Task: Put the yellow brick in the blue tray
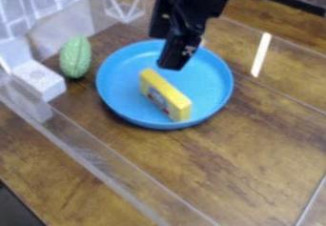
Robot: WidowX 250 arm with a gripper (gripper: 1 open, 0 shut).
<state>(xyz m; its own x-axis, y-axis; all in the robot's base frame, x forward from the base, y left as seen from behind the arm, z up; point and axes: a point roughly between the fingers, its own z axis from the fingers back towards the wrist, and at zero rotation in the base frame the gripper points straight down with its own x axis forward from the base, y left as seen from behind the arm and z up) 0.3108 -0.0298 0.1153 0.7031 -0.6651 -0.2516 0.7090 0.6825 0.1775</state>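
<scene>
The yellow brick (166, 94) stands on its narrow long edge inside the blue tray (121, 82), just in front of its centre, with its long side running diagonally and a small label on its front-left side. The tray is a large round blue dish on the wooden table. My black gripper (177, 54) hangs above the tray's far part, just behind the brick, open and holding nothing. It is clear of the brick.
A green oval object (78, 56) lies left of the tray. A white block (36, 76) sits at the far left beside a clear plastic wall (90, 154). Wooden table surface (254, 163) spreads to the right and front.
</scene>
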